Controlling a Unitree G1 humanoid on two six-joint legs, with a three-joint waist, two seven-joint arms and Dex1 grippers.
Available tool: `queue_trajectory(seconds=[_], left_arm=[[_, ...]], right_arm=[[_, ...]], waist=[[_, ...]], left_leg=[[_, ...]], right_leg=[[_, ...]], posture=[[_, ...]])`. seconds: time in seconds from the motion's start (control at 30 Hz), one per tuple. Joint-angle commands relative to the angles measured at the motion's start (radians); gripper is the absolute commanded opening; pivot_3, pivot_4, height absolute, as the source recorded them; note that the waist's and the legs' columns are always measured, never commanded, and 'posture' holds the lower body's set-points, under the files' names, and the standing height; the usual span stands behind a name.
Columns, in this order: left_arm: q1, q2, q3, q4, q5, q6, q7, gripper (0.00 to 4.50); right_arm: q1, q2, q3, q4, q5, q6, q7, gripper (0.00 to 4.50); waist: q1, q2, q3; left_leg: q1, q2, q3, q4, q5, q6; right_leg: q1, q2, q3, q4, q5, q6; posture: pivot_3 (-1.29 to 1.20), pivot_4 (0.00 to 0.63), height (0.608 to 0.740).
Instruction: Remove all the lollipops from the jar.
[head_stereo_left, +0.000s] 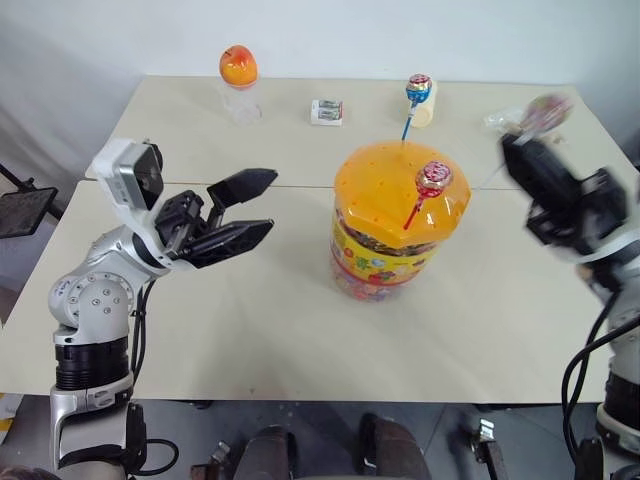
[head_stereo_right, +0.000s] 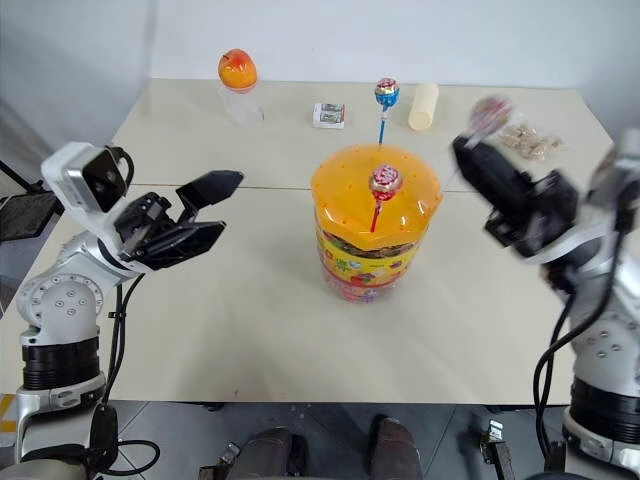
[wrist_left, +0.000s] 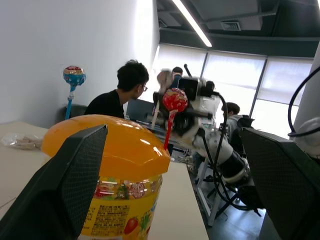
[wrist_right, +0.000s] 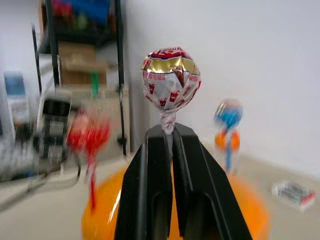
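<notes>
A red-and-white wrapped lollipop (wrist_right: 170, 82) is pinched upright by its stick in the right hand (wrist_right: 169, 142), lifted at the frame's right above the orange-lidded clear plastic jar (head_stereo_left: 398, 220).

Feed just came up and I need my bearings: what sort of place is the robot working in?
Most likely an office or lab. People sit at desks by big windows under strip ceiling lights, storage shelves stand along a wall, and the jar sits on plain pale tables.

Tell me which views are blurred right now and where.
Both eye views smear the right gripper and its lollipop; right wrist view keeps that lollipop sharp but blurs the jar behind; left wrist view has window glare, jar crisp.
</notes>
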Motion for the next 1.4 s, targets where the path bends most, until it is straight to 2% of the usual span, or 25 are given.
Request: queue_trajectory(seconds=[0.03,0.07,0.13,0.2,0.27,0.37,0.47,0.5,0.6,0.73,0.9,0.97,1.07,1.17,1.3,1.4], left_arm=[[0.017,0.014,-0.023,-0.044,0.027,-0.025,-0.047,4.50],[0.030,0.034,-0.037,-0.055,0.044,-0.028,-0.073,4.50],[0.057,0.081,-0.076,-0.066,0.113,-0.068,-0.143,4.50],[0.076,0.121,-0.117,-0.060,0.192,-0.133,-0.208,4.50],[0.078,0.136,-0.138,-0.051,0.226,-0.168,-0.245,4.50],[0.059,0.128,-0.152,-0.039,0.243,-0.192,-0.259,4.50],[0.046,0.120,-0.163,-0.035,0.246,-0.199,-0.265,4.50],[0.044,0.119,-0.166,-0.035,0.246,-0.198,-0.265,4.50],[0.039,0.125,-0.173,-0.033,0.262,-0.202,-0.265,4.50],[0.024,0.131,-0.153,-0.026,0.239,-0.173,-0.255,4.50],[0.011,0.123,-0.076,-0.031,0.118,-0.065,-0.175,4.50],[0.014,0.112,-0.002,-0.005,0.025,0.002,-0.105,4.50],[0.040,0.116,0.062,0.025,-0.012,0.030,-0.073,4.50],[0.075,0.120,0.101,0.050,-0.009,0.024,-0.068,4.50],[0.118,0.102,0.114,0.055,0.025,-0.029,-0.082,4.50],[0.146,0.096,0.106,0.048,0.038,-0.046,-0.088,4.50]], right_arm=[[0.010,-0.090,-0.149,0.035,0.115,0.084,-0.059,0.04],[0.035,-0.140,-0.197,0.082,0.097,0.114,-0.069,0.04],[0.130,-0.255,-0.226,0.170,-0.066,0.120,-0.022,0.04],[0.280,-0.369,-0.184,0.240,-0.279,0.072,0.059,0.04],[0.406,-0.462,-0.122,0.301,-0.465,0.054,0.043,0.04],[0.483,-0.494,-0.055,0.394,-0.614,-0.008,0.056,0.04],[0.526,-0.485,-0.007,0.434,-0.684,-0.099,0.155,0.04],[0.537,-0.477,0.001,0.446,-0.688,-0.100,0.183,0.04],[0.546,-0.428,-0.026,0.464,-0.638,-0.102,0.268,0.75],[0.521,-0.401,-0.050,0.498,-0.665,-0.157,0.284,2.09],[0.436,-0.309,-0.145,0.388,-0.518,-0.205,0.337,3.70],[0.368,-0.280,-0.145,0.208,-0.369,-0.139,0.329,3.70],[0.267,-0.243,-0.101,0.004,-0.224,-0.046,0.232,3.70],[0.180,-0.214,-0.008,-0.135,-0.169,0.012,0.150,3.70],[0.097,-0.169,0.090,-0.210,-0.152,0.050,0.086,3.70],[0.066,-0.159,0.153,-0.235,-0.166,0.066,0.098,3.70]], waist=[[0.002,0.000,0.000],[0.002,0.000,0.000],[0.005,0.000,0.000],[0.005,-0.001,0.000],[0.003,-0.001,0.000],[-0.001,-0.001,0.000],[-0.006,-0.001,-0.001],[-0.008,0.000,-0.001],[-0.006,-0.001,-0.001],[-0.001,-0.001,0.000],[-0.001,-0.001,0.000],[-0.003,-0.001,0.000],[-0.013,0.000,0.000],[-0.010,-0.001,0.000],[0.005,-0.002,0.000],[0.005,-0.002,0.000]], left_leg=[[-0.001,0.000,-0.001,0.000,0.000,0.000],[-0.001,0.000,-0.001,0.000,0.000,0.000],[-0.001,-0.001,-0.001,0.000,0.000,0.000],[-0.001,-0.001,0.000,-0.002,-0.001,0.001],[-0.001,-0.001,0.001,-0.003,-0.001,0.001],[0.000,0.000,0.006,-0.001,-0.001,0.001],[0.001,0.000,0.008,-0.001,0.000,0.002],[0.002,0.000,0.008,-0.001,0.000,0.002],[0.001,0.000,0.008,-0.001,0.000,0.001],[0.001,0.000,0.008,0.000,0.000,0.002],[0.001,0.001,0.007,0.000,0.000,0.002],[0.001,0.001,0.007,0.000,0.000,0.002],[0.002,0.001,0.006,0.000,0.000,0.001],[0.002,0.001,0.004,0.000,-0.001,0.001],[-0.001,0.000,0.001,0.001,-0.001,0.000],[-0.003,-0.001,-0.002,0.002,-0.001,0.001]], right_leg=[[0.000,0.000,-0.001,0.000,0.000,0.000],[0.000,0.000,-0.001,0.000,0.000,0.000],[0.000,0.000,0.000,-0.001,0.000,0.000],[0.000,0.000,0.000,-0.002,0.000,0.000],[0.000,0.000,0.000,-0.004,0.000,0.000],[0.000,0.000,0.003,-0.004,0.000,0.000],[0.000,0.000,0.005,-0.004,0.000,0.000],[0.000,0.000,0.005,-0.003,0.000,0.000],[0.000,0.000,0.005,-0.003,0.000,0.000],[0.000,0.000,0.005,-0.004,0.000,0.000],[0.000,0.000,0.005,-0.003,0.000,0.000],[0.000,0.000,0.005,-0.003,0.000,0.000],[-0.001,0.000,0.005,-0.001,0.000,0.000],[-0.001,0.000,0.003,0.000,0.000,0.000],[0.000,0.000,0.001,-0.001,0.000,0.000],[0.000,0.000,0.001,-0.002,0.001,0.001]], posture=[[0.00,0.150,0.740],[0.00,0.150,0.740],[0.00,0.150,0.740],[0.00,0.150,0.740],[0.00,0.150,0.740],[0.00,0.150,0.740],[0.00,0.150,0.740],[0.00,0.150,0.740],[0.00,0.150,0.740],[0.00,0.150,0.740],[0.00,0.150,0.740],[0.00,0.150,0.740],[0.00,0.150,0.740],[0.00,0.150,0.740],[0.00,0.150,0.740],[0.00,0.150,0.740]])
